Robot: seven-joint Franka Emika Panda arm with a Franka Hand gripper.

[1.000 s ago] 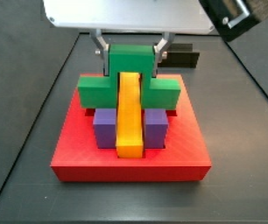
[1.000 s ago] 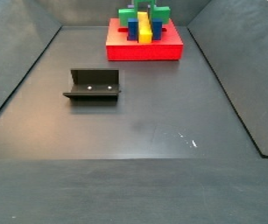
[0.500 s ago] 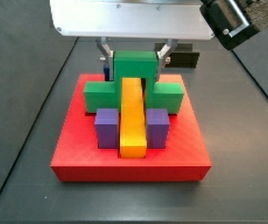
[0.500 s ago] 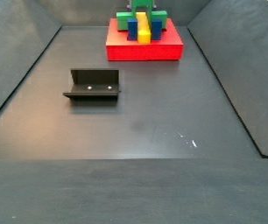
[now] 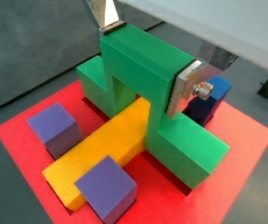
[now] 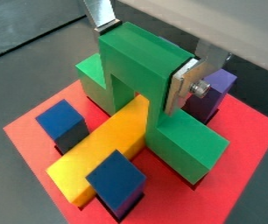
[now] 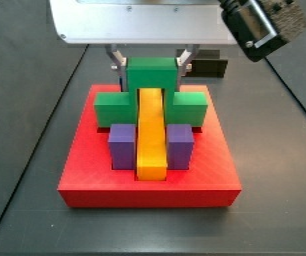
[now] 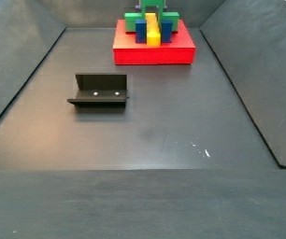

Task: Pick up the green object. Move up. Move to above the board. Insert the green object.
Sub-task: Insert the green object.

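gripper [image 7: 152, 62]: upper centre of a side view, jaws pinching the green object's raised cube.
green object [image 5: 148, 96]: straddling the yellow bar [image 5: 102, 149] crosswise, just above the board [image 7: 149, 180].
judgement: looks nearly seated.

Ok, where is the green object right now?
In a side view the green object is held just above the red board, straddling the middle of the yellow bar, its raised cube between the claw fingers.

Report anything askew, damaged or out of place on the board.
Nothing stands out. The green object is held square, straddling the yellow bar just above the board, with the end effector closed on its raised middle. The blocks stand upright.
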